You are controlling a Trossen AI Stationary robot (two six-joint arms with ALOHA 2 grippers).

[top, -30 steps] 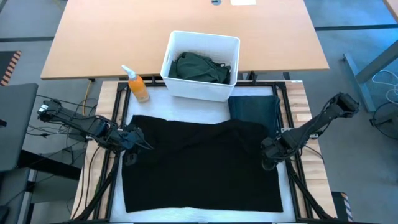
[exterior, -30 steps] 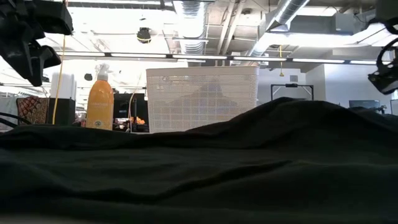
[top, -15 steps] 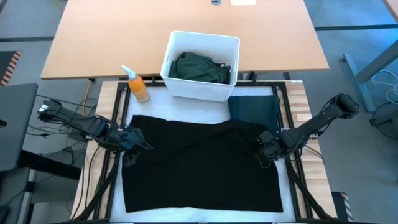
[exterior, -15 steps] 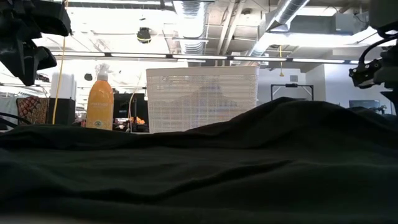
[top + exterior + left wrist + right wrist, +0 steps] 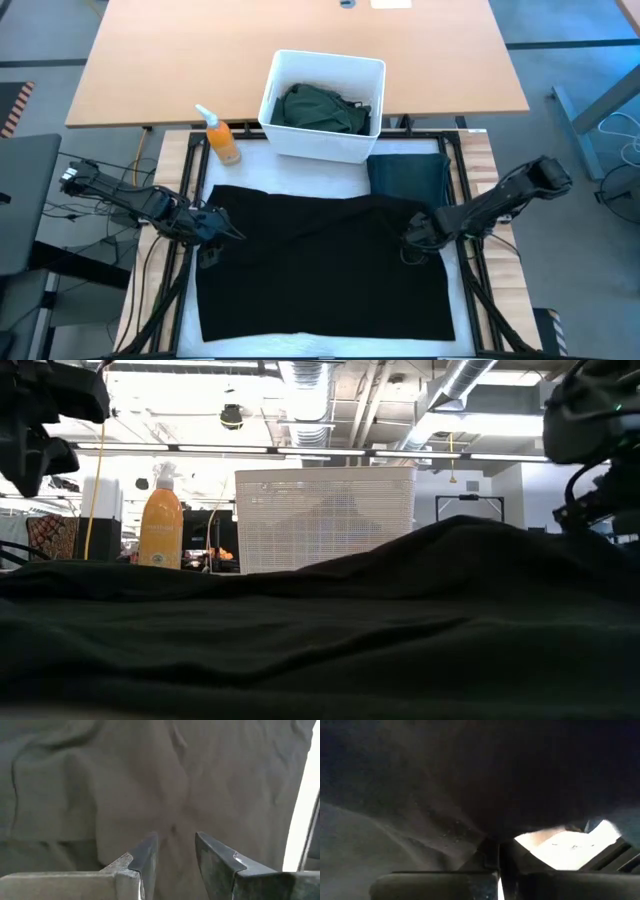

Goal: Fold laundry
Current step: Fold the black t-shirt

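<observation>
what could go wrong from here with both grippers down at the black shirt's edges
1. The right gripper has shut at the black shirt's right edge; in the right wrist view it is unclear how much cloth sits between its fingers, so a lift may slip.
2. The left gripper stands partly open over the left edge, so pulling now would drag the shirt lopsided.
3. The folded dark garment lies close to the right arm and may get nudged.
</observation>
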